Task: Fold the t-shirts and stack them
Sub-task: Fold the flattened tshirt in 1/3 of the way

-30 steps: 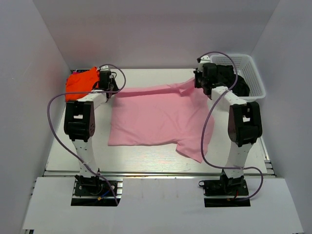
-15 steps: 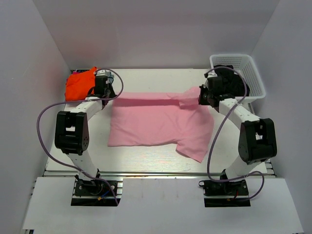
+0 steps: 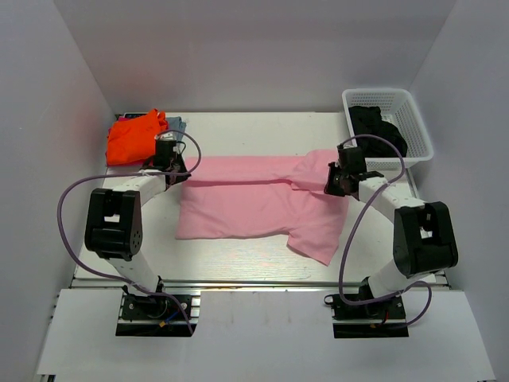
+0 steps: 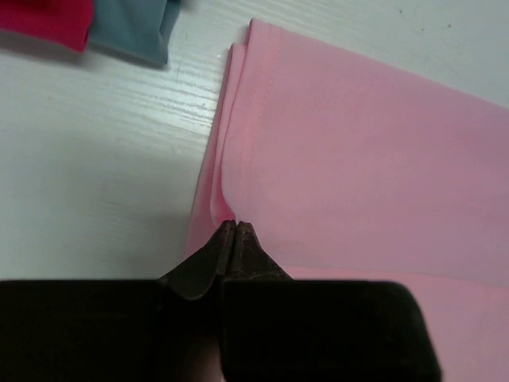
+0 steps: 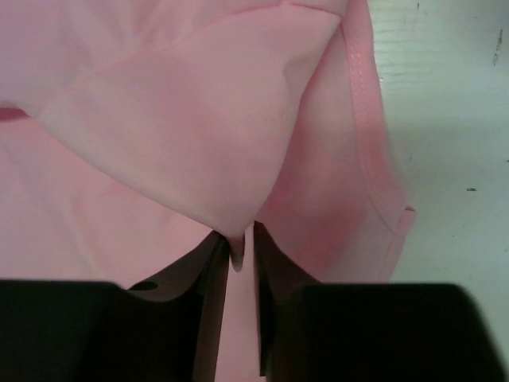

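The light pink t-shirt (image 3: 254, 203) lies spread on the table, its far edge folded forward over its body. My left gripper (image 3: 171, 165) sits low at the fold's left end. In the left wrist view its jaws (image 4: 235, 224) are shut on the doubled pink edge (image 4: 358, 143). My right gripper (image 3: 337, 182) rests at the fold's right end by the sleeve. In the right wrist view that gripper (image 5: 242, 239) stands slightly open, a small tip of pink cloth (image 5: 159, 103) hanging loose in the gap.
A bright orange t-shirt (image 3: 134, 137) lies at the back left with grey-blue cloth (image 3: 176, 123) beside it. Red cloth (image 4: 48, 24) and the grey-blue one (image 4: 131, 32) show in the left wrist view. A white basket (image 3: 421, 131) at the back right holds a black shirt (image 3: 378, 127).
Both arms came toward the near side and down, laying the pink shirt's raised far edge over its body. The right jaws have parted a little.
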Robot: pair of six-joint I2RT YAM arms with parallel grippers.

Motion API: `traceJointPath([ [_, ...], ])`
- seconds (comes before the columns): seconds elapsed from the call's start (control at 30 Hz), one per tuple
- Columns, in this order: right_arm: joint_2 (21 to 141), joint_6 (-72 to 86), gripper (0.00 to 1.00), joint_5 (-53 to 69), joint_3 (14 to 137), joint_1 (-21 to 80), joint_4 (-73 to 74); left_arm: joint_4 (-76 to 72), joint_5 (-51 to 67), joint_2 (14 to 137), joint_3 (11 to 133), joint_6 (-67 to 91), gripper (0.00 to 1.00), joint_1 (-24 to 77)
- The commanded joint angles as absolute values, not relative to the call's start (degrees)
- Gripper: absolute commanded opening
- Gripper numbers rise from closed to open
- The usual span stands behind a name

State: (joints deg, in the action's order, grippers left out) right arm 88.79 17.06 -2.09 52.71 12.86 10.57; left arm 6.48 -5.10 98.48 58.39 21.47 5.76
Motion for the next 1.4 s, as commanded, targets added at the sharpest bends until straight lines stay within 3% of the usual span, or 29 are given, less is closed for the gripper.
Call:
traceJointPath([
  [0.0,90.7,20.7,0.27,-5.7,51.9,12.7,11.0,10.1,-5.7,97.3,59.8,22.2,0.13,6.0],
  [0.07,91.0,20.5,0.39,-6.9,51.9,12.9,12.8,12.8,-7.4,97.8,61.0,22.9,0.29,6.0],
  [0.1,90.5,20.7,0.43,-8.9,52.3,12.8,13.3,13.6,-8.0,97.8,61.0,23.5,0.42,6.0],
  [0.13,90.2,20.5,0.45,-10.1,52.6,12.8,14.1,15.5,-9.9,97.2,62.3,23.6,0.74,6.0],
  [0.17,89.7,20.0,0.48,-10.8,54.6,12.8,15.0,16.7,-11.0,97.2,63.0,24.3,0.89,6.0],
  [0.2,89.4,19.8,0.61,-12.5,55.5,12.8,16.4,18.8,-11.7,96.2,64.6,24.3,0.99,6.0],
  [0.23,89.4,19.3,0.61,-12.5,57.7,13.0,17.1,19.3,-12.3,95.6,65.2,24.3,0.99,6.0],
  [0.3,88.4,18.6,0.71,-10.5,60.5,13.3,17.3,19.3,-11.8,93.3,66.0,24.3,0.99,6.0],
  [0.33,87.5,17.5,0.86,-8.0,61.2,13.3,16.4,18.4,-9.9,92.6,66.0,23.8,0.99,6.0],
  [0.37,87.4,17.5,0.9,-6.5,61.3,13.1,15.3,15.8,-8.5,91.9,66.0,23.3,0.99,6.0],
  [0.5,87.6,16.4,0.9,1.2,62.9,13.3,6.9,9.2,-0.5,92.2,65.5,22.0,0.99,6.5],
  [0.77,105.5,16.3,0.9,12.8,75.8,13.6,3.6,6.2,11.7,106.6,74.0,22.5,0.99,6.5],
  [1.07,117.9,19.5,0.9,9.8,81.6,11.4,4.1,8.2,11.7,116.7,76.3,24.3,0.99,5.8],
  [1.2,120.6,21.2,0.9,4.6,81.3,8.7,5.0,10.4,5.4,117.9,75.8,25.7,0.99,5.3],
  [1.37,125.8,19.8,0.9,10.7,84.6,7.4,4.8,13.5,1.3,121.0,79.4,27.0,0.99,5.3],
])
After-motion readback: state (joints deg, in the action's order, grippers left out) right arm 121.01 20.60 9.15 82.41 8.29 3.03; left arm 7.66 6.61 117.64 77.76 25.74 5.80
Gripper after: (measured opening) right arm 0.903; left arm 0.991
